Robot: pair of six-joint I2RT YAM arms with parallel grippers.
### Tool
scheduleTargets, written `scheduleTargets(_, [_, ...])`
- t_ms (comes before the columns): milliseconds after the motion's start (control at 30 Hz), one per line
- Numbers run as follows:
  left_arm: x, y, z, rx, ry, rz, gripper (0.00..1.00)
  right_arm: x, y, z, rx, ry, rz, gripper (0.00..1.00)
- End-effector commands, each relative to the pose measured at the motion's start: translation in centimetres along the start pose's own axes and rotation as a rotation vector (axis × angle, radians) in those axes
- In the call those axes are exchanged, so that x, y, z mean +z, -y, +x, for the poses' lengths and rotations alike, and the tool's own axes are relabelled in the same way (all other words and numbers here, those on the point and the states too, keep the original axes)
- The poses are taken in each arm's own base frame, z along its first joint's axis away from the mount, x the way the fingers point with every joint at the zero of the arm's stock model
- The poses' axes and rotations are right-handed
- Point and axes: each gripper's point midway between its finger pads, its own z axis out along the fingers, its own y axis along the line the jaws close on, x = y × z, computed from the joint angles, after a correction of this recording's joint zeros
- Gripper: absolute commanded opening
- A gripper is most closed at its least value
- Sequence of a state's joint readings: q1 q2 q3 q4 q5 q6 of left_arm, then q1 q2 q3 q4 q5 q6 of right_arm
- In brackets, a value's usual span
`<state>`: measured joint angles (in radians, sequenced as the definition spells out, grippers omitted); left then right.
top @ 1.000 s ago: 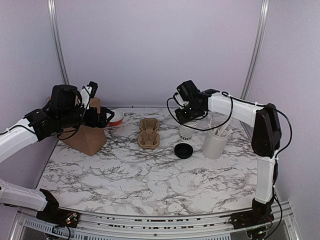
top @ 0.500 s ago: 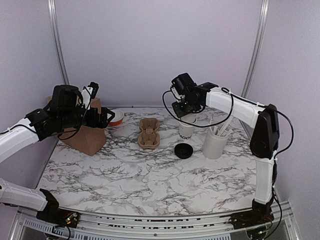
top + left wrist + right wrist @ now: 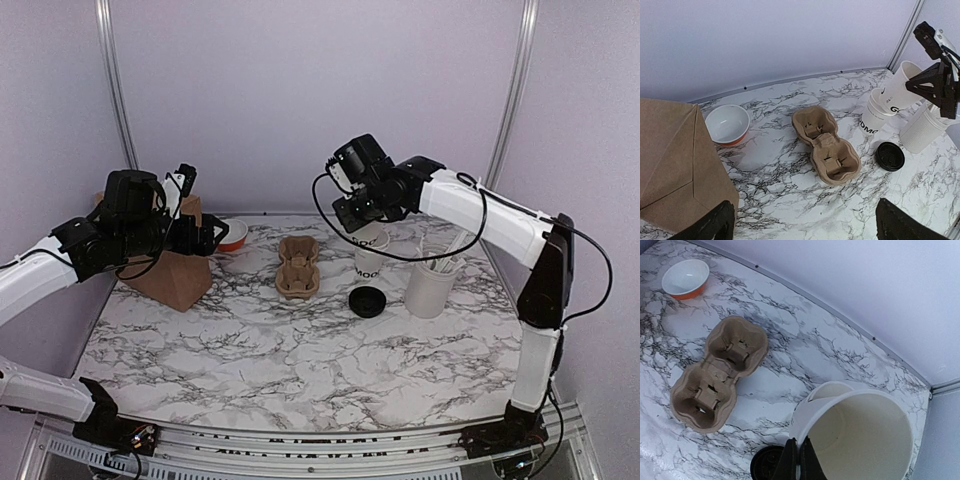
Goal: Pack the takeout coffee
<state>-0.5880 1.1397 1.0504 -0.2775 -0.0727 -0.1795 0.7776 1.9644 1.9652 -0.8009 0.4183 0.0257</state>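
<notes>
Overhead, the right gripper (image 3: 354,222) hung above the 1 o'clock part of the table (image 3: 300,370). Its fingers (image 3: 789,465) were pressed together on the rim of a lidless white cup (image 3: 900,86) with dark lettering. That cup was off the marble and tilted, its mouth leaning toward 1 o'clock in the left wrist view. Its base sat just at the mouth of a second cup (image 3: 871,119), likewise lettered, which stood upright beneath it; whether the two touched could not be told.

The black lid (image 3: 368,301) lay flat on the marble by itself at 6 o'clock of the standing cup, near it but apart. A taller white cylinder (image 3: 430,286) holding utensils stood just beside the lid at its 3 o'clock. A brown two-pocket cup carrier (image 3: 298,267) lay at the standing cup's 9 o'clock, well apart from it.

Farther toward 9 o'clock sat a bowl (image 3: 233,234), white inside and orange outside. Next to it, at the table's 10 o'clock, stood a brown paper bag (image 3: 170,270). The left gripper (image 3: 804,205) hovered by the bag with its jaws spread wide, holding nothing.
</notes>
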Motion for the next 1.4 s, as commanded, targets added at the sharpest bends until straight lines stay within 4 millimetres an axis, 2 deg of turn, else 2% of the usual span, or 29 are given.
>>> scheduleTargets(0, [0.3, -0.2, -0.2, -0.011, 0.016, -0.016, 0.99, -4.4, -2.0, -0.9, 0.011, 0.082, -0.093, 0.0])
scheduleTargets(33, [0.4, -0.3, -0.2, -0.013, 0.016, -0.017, 0.99, -5.3, -3.8, -0.6, -0.008, 0.092, -0.131, 0.0])
scheduleTargets(133, [0.4, -0.3, -0.2, -0.015, 0.015, -0.019, 0.99, -6.7, -6.5, 0.4, -0.035, 0.101, -0.185, 0.0])
scheduleTargets(167, [0.4, -0.4, -0.2, -0.015, 0.015, -0.02, 0.99, -6.8, -7.2, 1.3, -0.053, 0.09, -0.189, 0.0])
scheduleTargets(400, [0.6, -0.4, 0.0, -0.017, 0.007, -0.021, 0.99, -7.2, -11.0, 4.8, -0.086, 0.039, -0.261, 0.0])
scheduleTargets(800, [0.8, -0.5, 0.2, -0.016, -0.002, -0.024, 0.99, -7.9, -17.8, 9.3, -0.153, -0.017, -0.417, 0.0])
scheduleTargets(1033, [1.0, -0.5, 0.4, -0.017, -0.009, -0.026, 0.99, -7.7, -20.6, 10.9, -0.188, -0.035, -0.449, 0.0])
scheduleTargets(1367, [1.3, -0.5, 0.6, -0.017, -0.019, -0.029, 0.99, -7.2, -22.5, 12.3, -0.215, -0.053, -0.461, 0.0])
